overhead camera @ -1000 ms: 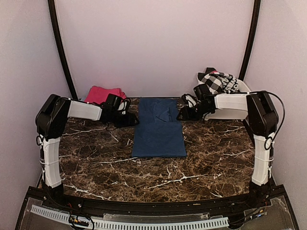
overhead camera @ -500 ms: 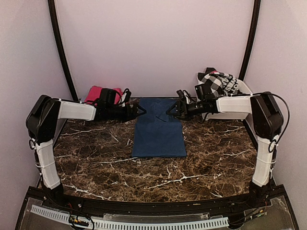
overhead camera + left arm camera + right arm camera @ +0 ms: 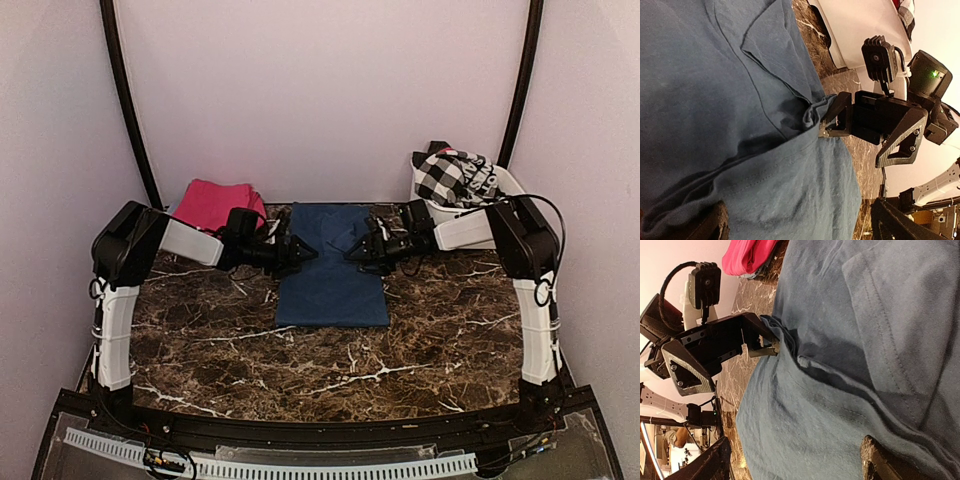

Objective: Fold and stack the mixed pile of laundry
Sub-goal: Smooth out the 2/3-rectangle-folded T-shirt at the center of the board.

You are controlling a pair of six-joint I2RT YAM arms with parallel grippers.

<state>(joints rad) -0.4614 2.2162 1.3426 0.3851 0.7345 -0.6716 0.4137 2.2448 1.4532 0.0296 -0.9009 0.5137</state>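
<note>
left gripper (image 3: 303,252): jaws spread | right gripper (image 3: 352,250): jaws spread | tips facing

navy-blue sheet (image 3: 333,265): was soft woven cloth, matt, with stitched hems and fine creases.
tabletop (image 3: 440,330): looked like dark marble with white veins, smooth and faintly glossy.
magenta-pink cloth (image 3: 212,203): was matt fabric.
checked garment (image 3: 452,176): was matt black-and-white cloth.
tub (image 3: 510,183): was smooth white plastic.
left pincer (image 3: 303,251): was matt black plastic.
right pincer (image 3: 354,251): was matt black plastic with small metal screws.
</note>
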